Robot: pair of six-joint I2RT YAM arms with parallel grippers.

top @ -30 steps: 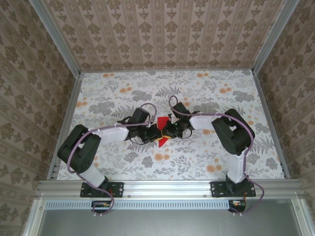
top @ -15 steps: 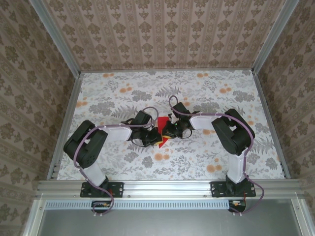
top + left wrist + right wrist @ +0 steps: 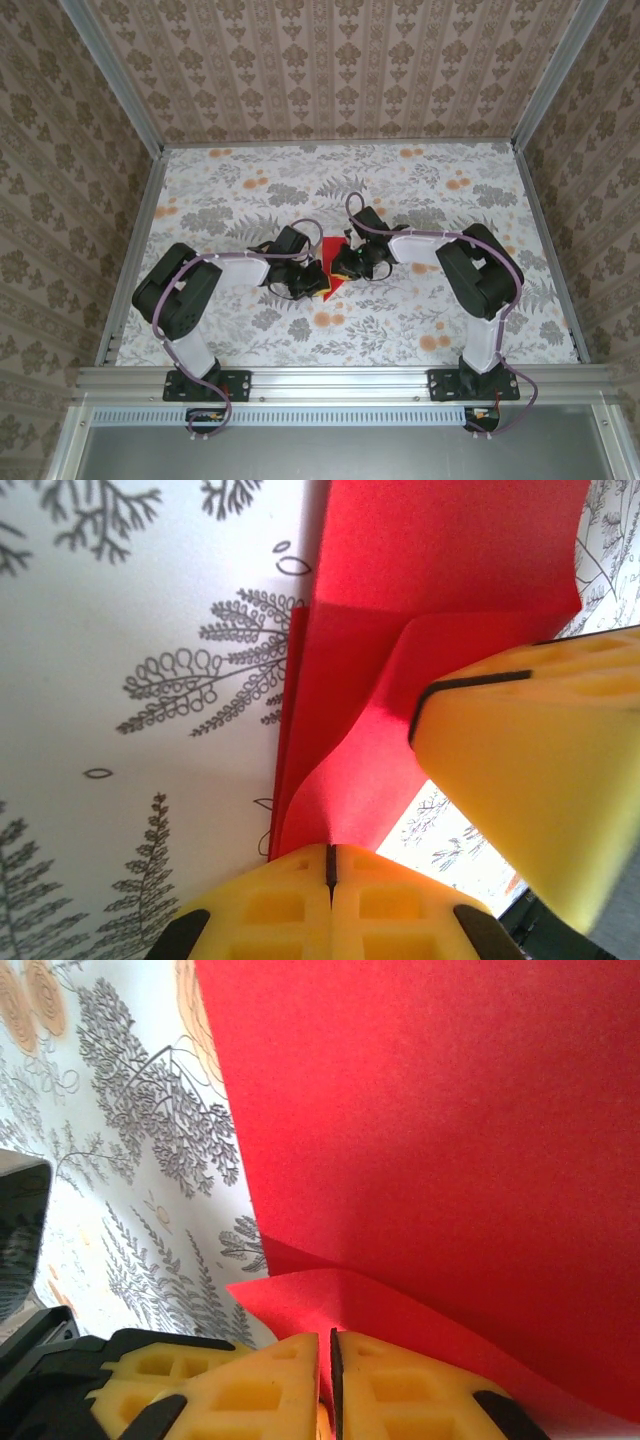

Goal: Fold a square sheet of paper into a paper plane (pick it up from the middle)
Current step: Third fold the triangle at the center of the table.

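The square sheet of paper (image 3: pixel 331 248) is bright red and partly folded. It lies in the middle of the floral table, wedged between my two grippers. In the left wrist view my left gripper (image 3: pixel 328 852) is shut on a raised, curved flap of the paper (image 3: pixel 430 560). The right gripper's yellow finger (image 3: pixel 530 780) presses in from the right there. In the right wrist view my right gripper (image 3: pixel 327 1340) is slightly open at a lifted edge of the red sheet (image 3: pixel 450 1110). From above, the left gripper (image 3: pixel 316 281) and right gripper (image 3: pixel 341 267) meet over the paper and hide most of it.
The floral table cover (image 3: pixel 250 190) runs to aluminium rails at the sides and the near edge (image 3: pixel 340 380). Patterned walls close in the back and both sides. A black part of the left arm (image 3: pixel 20 1230) shows at the left of the right wrist view.
The left arm has drawn in to the right, its elbow closer to the centre and its gripper lower over the paper. The right arm has barely moved.
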